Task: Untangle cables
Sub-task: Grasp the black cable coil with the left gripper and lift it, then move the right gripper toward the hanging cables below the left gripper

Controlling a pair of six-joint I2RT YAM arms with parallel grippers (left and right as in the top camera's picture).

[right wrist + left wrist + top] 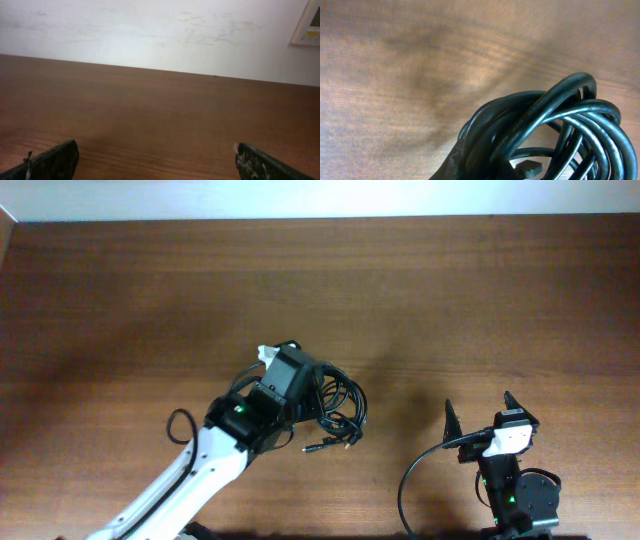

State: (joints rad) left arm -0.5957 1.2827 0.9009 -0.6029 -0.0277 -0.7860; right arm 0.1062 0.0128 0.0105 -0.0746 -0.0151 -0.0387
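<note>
The cables (342, 405) are a bundle of thin black cords in loose loops at the table's middle, with a metal-tipped plug end (316, 448) trailing toward the front. My left gripper (305, 392) is at the bundle's left side and appears shut on it. In the left wrist view the cable loops (555, 130) fill the lower right, close to the camera, with a small black plug (530, 169) among them; the fingers are mostly hidden by the cords. My right gripper (480, 413) is open and empty at the front right, apart from the cables, and its fingers (155, 152) are wide apart.
The brown wooden table (450, 290) runs to a white wall (150, 30) at the back. A thicker black wire (412, 480) loops from the right arm's base, and another (180, 423) loops beside the left arm.
</note>
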